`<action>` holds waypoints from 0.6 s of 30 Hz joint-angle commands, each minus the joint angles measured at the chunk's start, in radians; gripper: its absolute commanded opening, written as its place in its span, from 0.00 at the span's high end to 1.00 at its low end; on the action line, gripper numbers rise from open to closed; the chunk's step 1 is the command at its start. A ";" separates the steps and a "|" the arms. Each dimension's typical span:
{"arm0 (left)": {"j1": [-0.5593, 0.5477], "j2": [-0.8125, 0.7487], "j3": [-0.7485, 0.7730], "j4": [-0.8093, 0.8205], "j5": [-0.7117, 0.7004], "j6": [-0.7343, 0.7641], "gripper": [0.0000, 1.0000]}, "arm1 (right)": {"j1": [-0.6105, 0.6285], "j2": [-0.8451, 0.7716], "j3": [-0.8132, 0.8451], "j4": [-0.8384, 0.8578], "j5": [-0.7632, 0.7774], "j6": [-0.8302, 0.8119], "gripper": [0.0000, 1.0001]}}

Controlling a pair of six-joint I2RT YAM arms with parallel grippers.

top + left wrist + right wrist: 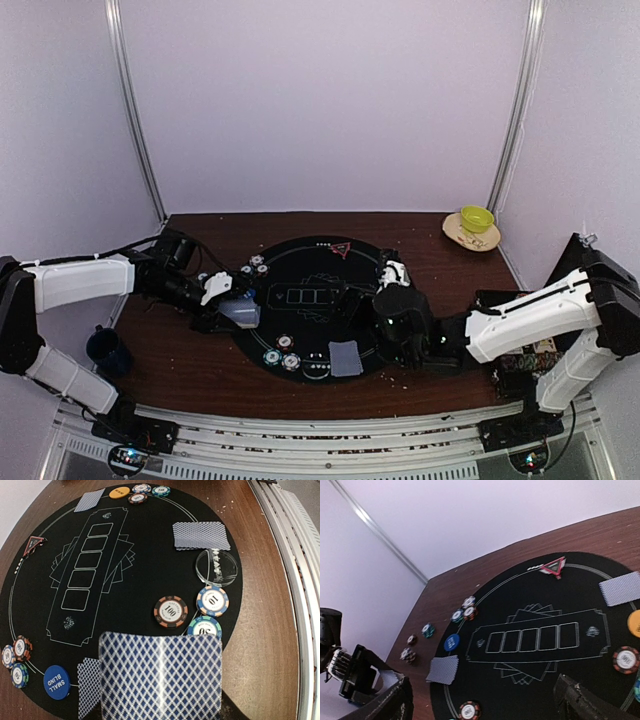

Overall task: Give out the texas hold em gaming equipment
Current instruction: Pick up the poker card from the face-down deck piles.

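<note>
While a deck of blue-backed cards (pixel 160 675) is being pinched by the left gripper (pixel 228 303) above the black poker mat's (pixel 300 250) left edge, the right gripper (pixel 485 702) is being held spread wide over the mat's right side; dealt cards (pixel 345 357) and striped chips (pixel 280 350) are being seen along its rim.

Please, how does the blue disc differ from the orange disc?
The blue disc reads SMALL BLIND in white; the orange disc has dark lettering, too small to read. In the left wrist view the blue disc lies at the near rim of the mat, the orange disc at its far rim. Both are round and lie flat.
</note>
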 commanded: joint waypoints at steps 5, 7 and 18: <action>-0.002 -0.021 0.001 0.029 0.007 -0.010 0.53 | -0.191 0.202 0.223 0.108 -0.869 -0.116 0.05; -0.001 -0.023 0.001 0.029 0.006 -0.012 0.53 | -0.203 0.283 0.304 0.081 -0.961 -0.128 0.07; -0.002 -0.024 -0.001 0.029 0.009 -0.009 0.53 | -0.208 0.529 0.549 0.070 -1.189 -0.140 0.11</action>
